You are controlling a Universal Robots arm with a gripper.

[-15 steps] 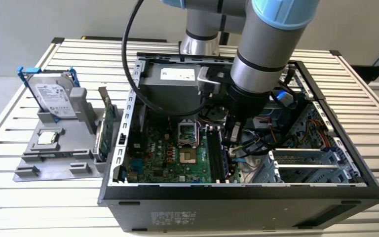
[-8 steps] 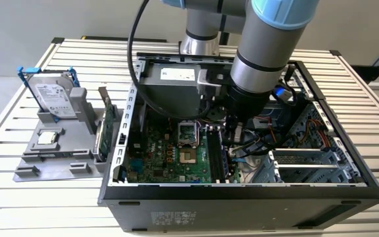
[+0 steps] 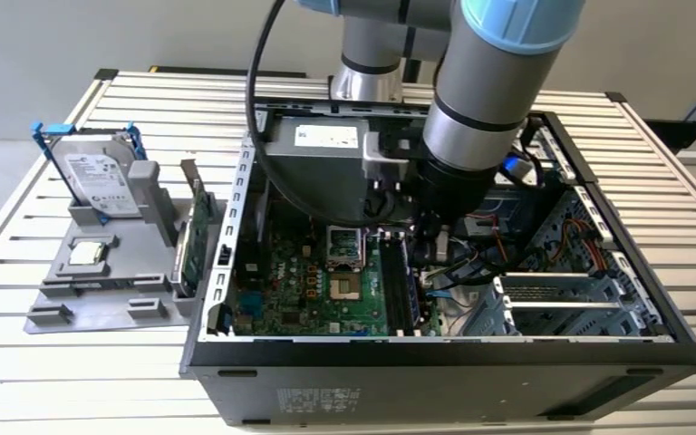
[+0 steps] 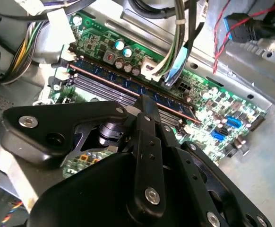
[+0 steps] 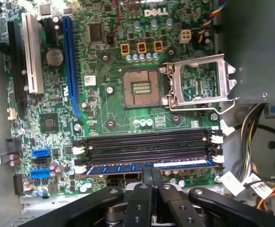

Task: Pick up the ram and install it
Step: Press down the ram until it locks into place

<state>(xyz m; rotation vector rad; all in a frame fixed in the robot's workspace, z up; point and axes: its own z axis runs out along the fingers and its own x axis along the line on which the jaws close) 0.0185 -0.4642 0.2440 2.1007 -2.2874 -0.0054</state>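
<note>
Gripper (image 5: 151, 166) closed on the ram (image 5: 184, 165), fingers (image 4: 144, 106) pinching its mid-length. In both wrist views the ram stands on edge in the outermost slot of the board (image 5: 114, 113). In the exterior view, case (image 3: 445, 353) centre; drive (image 3: 94, 172) at 9 o'clock.

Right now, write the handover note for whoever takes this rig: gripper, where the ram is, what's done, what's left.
Gripper: down inside the open black computer case, its fingers closed on the ram's top edge.
Ram, the long thin blue circuit-board stick: standing on edge in the memory slot nearest the gripper, on the green motherboard; the three black slots beside it are bare.
Done: ram picked up and brought into its slot.
Left: whether it is fully seated and the white end latches have closed cannot be told; check that, then release.
</note>
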